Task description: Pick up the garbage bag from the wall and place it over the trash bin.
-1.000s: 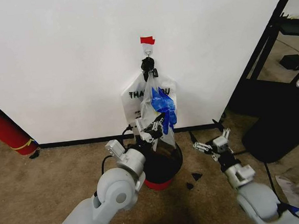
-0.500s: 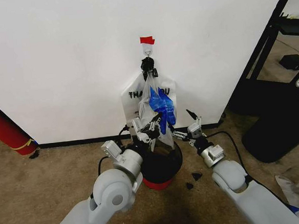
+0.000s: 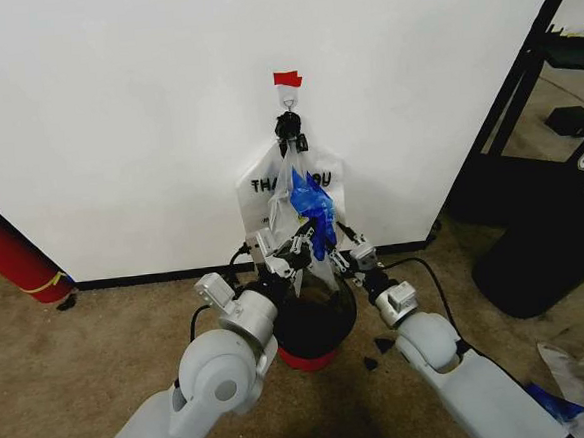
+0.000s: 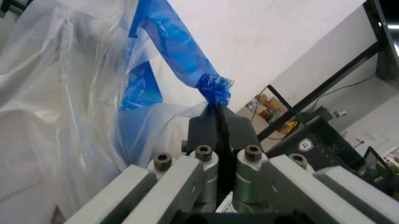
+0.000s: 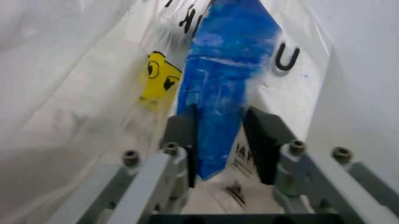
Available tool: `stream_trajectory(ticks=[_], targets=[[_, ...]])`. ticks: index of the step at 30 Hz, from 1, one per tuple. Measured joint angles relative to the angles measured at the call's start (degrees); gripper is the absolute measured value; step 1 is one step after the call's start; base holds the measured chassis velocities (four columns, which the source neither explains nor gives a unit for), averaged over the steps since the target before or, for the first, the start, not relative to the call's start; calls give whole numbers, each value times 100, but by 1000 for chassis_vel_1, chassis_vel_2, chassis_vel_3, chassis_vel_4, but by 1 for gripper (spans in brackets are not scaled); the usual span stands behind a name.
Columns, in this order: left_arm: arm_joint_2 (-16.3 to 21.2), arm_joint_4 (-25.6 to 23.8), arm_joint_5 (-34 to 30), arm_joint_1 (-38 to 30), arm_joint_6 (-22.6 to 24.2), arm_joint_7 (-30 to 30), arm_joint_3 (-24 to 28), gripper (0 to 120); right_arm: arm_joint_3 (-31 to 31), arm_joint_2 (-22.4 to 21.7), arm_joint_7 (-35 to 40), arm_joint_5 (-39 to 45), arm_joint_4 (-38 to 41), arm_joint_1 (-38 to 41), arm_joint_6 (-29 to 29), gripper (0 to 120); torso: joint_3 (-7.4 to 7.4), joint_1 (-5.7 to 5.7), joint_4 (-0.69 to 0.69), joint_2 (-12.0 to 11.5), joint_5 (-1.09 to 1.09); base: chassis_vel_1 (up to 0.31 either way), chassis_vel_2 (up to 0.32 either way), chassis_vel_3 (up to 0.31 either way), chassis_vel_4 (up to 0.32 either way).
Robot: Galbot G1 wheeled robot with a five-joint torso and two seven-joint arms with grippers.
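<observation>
We are looking down at the garbage bag, which is hanging from a small hook on the white wall, just under a scrap of red tape. It is lying in front of a whitish "THANK YOU" bag, with its lower end dangling just above the black trash bin on the carpet. Our left end effector is reaching up at the bag's lower left side, and its wrist view is showing the fingers pressed together, pinching a twisted blue tip of the plastic. Our right end effector is sitting at the bag's lower right, its fingers spread with the blue panel lying between them, not yet clamped.
</observation>
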Motion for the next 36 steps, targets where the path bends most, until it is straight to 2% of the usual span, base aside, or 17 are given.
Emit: stream_trajectory(ticks=[1, 7, 16, 22, 30, 36], targets=[[0, 0, 0, 0, 0, 0, 0, 0, 0, 0, 0, 0, 0, 0, 0, 25, 0, 0, 0, 0, 0, 0, 0, 0, 0], [-1, -9, -30, 8, 1, -6, -23, 0, -10, 2, 57, 0, 34, 2, 1, 0, 0, -1, 0, 0, 0, 0, 0, 0, 0], [31, 36, -39, 33, -4, -13, -107, 0, 168, 53, 250, 412, 387, -194, -23, 0, 0, -1, 0, 0, 0, 0, 0, 0, 0], [279, 43, -70, 291, -47, -74, -353, 0, 683, -1, 349, 1095, 1325, -957, -47, 0, 0, -1, 0, 0, -1, 0, 0, 0, 0], [447, -202, -96, 1042, -45, -67, -751, 0, 958, 86, 218, 883, 1861, -2048, 186, 0, -1, -1, 0, 0, 0, 0, 0, 0, 0], [447, -390, 34, 1524, -82, -51, -860, 0, 1058, 226, 176, 714, 1973, -2449, 339, 0, -1, -1, 0, 0, 0, 0, 0, 0, 0]])
